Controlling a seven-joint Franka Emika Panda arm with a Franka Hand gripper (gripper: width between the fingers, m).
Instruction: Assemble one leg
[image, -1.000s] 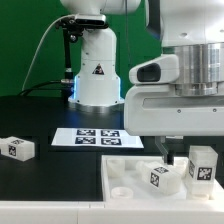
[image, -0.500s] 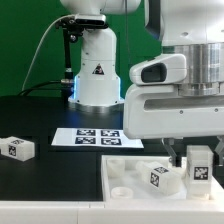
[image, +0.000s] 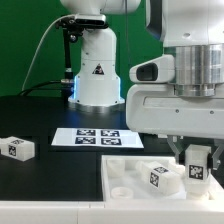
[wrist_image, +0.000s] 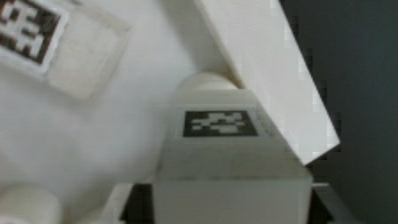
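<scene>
Here your fingers (image: 183, 154) straddle the upright leg (image: 197, 165) at the panel's (image: 125, 172) right end, squared to its flat sides for a grasp. They already pinch it.

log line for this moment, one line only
gripper: closed on upright leg | place: at white panel, exterior view's right | stage: leg grasp

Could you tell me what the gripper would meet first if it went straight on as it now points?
Probably the white panel, directly beneath the leg in the gripper.
</scene>
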